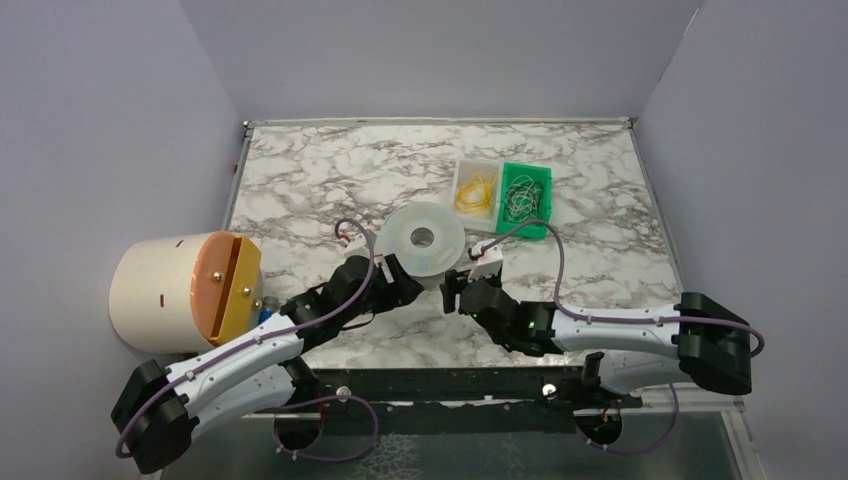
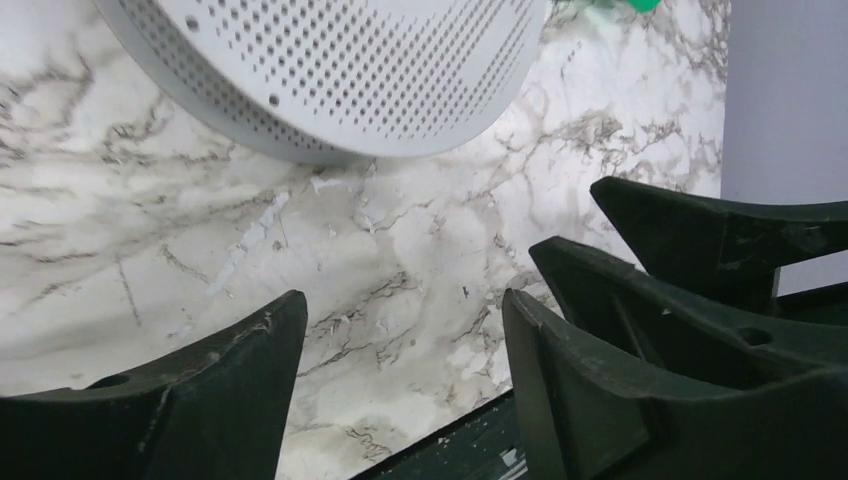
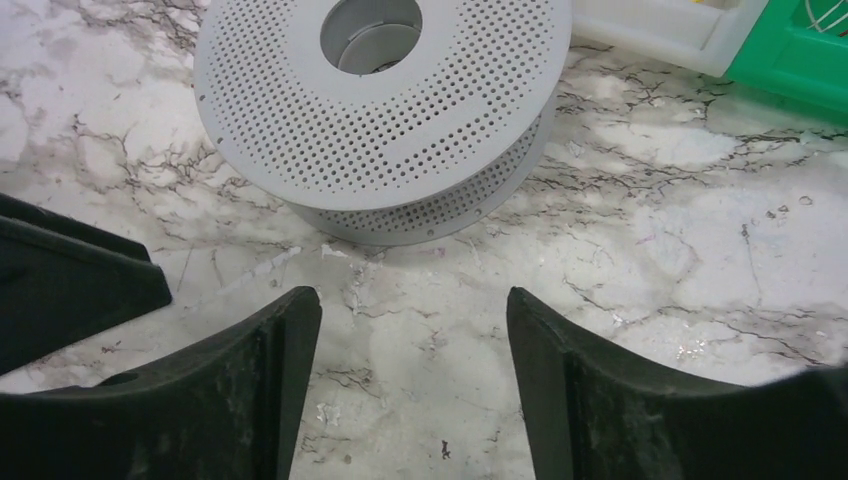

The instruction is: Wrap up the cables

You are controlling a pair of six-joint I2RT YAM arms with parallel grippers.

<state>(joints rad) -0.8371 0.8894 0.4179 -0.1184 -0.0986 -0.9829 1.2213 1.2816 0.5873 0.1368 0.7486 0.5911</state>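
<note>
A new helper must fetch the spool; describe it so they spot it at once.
On the marble table, look near the middle. The spool lies flat there, a pale round reel with a hole through its centre. Unlike the white bin and green bin behind it, it is circular and peppered with small holes.

The spool [image 1: 425, 240] lies flat near the middle of the desk [image 1: 320, 180]. Behind it and to its right two bins stand side by side, touching: the inner bin [image 1: 475, 188] is nearer the spool and the outer bin [image 1: 527, 200] farther right. Well to the spool's left and somewhat in front, a drum [image 1: 165, 290] lies on its side. Just before the spool sit the left gripper [image 1: 404, 287], front-left, and the right gripper [image 1: 452, 288], front-right.
</note>
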